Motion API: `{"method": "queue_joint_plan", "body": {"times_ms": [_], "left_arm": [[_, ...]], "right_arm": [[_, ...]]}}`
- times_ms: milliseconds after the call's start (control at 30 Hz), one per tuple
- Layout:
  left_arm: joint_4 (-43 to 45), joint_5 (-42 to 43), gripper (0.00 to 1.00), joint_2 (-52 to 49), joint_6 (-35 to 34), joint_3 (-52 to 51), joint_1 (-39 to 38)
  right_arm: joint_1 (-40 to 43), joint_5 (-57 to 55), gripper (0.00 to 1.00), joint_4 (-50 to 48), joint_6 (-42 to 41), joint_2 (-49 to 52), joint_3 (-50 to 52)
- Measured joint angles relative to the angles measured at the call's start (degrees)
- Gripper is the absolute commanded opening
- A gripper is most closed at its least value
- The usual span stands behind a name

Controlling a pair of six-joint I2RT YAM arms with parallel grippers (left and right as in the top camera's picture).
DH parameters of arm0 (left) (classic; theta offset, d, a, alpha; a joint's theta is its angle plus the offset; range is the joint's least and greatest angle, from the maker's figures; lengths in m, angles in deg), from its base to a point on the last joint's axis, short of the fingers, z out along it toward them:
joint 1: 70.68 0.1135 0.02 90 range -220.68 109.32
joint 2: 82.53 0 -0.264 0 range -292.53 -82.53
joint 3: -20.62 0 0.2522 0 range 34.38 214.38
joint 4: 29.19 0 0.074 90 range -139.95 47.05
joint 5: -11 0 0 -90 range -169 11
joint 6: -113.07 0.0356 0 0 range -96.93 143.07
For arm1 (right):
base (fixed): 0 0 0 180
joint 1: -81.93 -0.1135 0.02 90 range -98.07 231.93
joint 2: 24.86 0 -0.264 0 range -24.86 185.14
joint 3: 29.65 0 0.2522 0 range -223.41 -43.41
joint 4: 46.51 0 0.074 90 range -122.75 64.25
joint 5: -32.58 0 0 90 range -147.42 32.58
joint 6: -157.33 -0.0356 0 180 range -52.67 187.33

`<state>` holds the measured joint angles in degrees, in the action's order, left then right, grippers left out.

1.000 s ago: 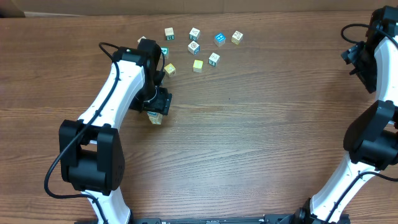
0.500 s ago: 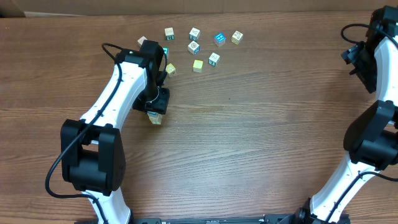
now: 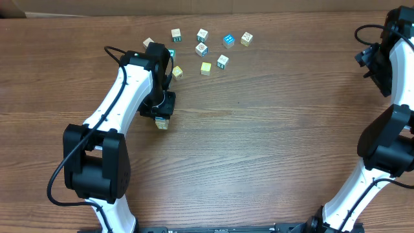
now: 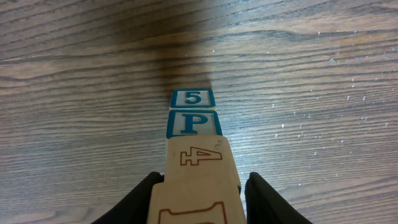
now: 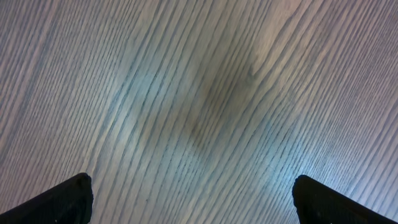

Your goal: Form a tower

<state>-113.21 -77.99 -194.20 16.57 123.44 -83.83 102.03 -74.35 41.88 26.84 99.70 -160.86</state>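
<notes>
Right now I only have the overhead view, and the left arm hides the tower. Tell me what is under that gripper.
Observer: In the left wrist view, the left gripper has its fingers either side of a cream cube marked 4.
Operator: Give me what's below it.
Observer: A teal P cube, then a teal 5 cube, roughly in line.
Operator: Report the other arm.
Observer: The right gripper is open, with only bare table between its fingers.
</notes>
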Motion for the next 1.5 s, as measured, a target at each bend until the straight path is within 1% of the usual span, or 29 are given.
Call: {"method": "queue_joint_plan", "body": {"times_ms": [100,167,233,400,467,500,600,667,767,833,967,1067,1167,1500], "left_arm": [[0.00,0.00,0.35,0.00,-0.42,0.00,0.00],[-0.02,-0.04,0.30,0.00,-0.66,0.00,0.00],[-0.04,-0.31,0.28,0.00,-0.85,0.00,0.00],[-0.04,-0.68,0.28,0.00,-0.83,0.00,-0.02],[-0.04,-0.81,0.39,0.00,-0.76,0.00,-0.02],[-0.07,-0.94,0.47,0.00,-0.90,0.00,-0.02],[-0.20,-1.64,0.59,0.00,-0.90,0.00,0.00],[-0.20,-1.86,0.61,0.00,-0.96,-0.02,0.00],[-0.17,-1.97,0.61,0.00,-1.03,-0.11,0.00],[-0.11,-2.12,0.64,0.00,-1.03,-0.31,0.00],[1.42,-2.16,0.66,0.00,-1.01,-1.77,0.00],[3.13,-2.19,0.60,0.00,-1.05,-3.32,0.00],[4.04,-2.16,0.57,0.00,-0.98,-3.91,-0.02],[7.72,-2.19,0.57,0.00,-1.01,-6.38,0.00]], "right_arm": [[0.00,0.02,1.00,0.02,0.02,0.00,0.00],[0.00,0.02,1.00,0.00,0.00,0.00,0.00],[0.00,0.02,1.00,0.02,0.04,0.00,0.00],[0.00,0.00,1.00,0.00,0.02,0.00,0.00],[0.00,0.02,1.00,0.02,0.02,0.00,0.00],[0.00,0.02,1.00,0.02,0.02,0.00,0.00],[0.00,0.00,1.00,0.00,0.02,0.00,0.00],[0.00,0.04,1.00,0.00,0.02,0.00,0.00],[0.00,0.02,1.00,0.00,0.02,0.00,0.00],[0.00,0.02,1.00,0.00,0.02,0.00,0.00],[0.00,0.02,1.00,0.02,0.04,0.00,0.00],[0.00,0.00,1.00,0.00,0.02,0.00,0.00],[0.00,0.02,1.00,0.02,0.00,0.00,0.00],[0.00,0.02,1.00,0.00,0.00,0.00,0.00]]}}
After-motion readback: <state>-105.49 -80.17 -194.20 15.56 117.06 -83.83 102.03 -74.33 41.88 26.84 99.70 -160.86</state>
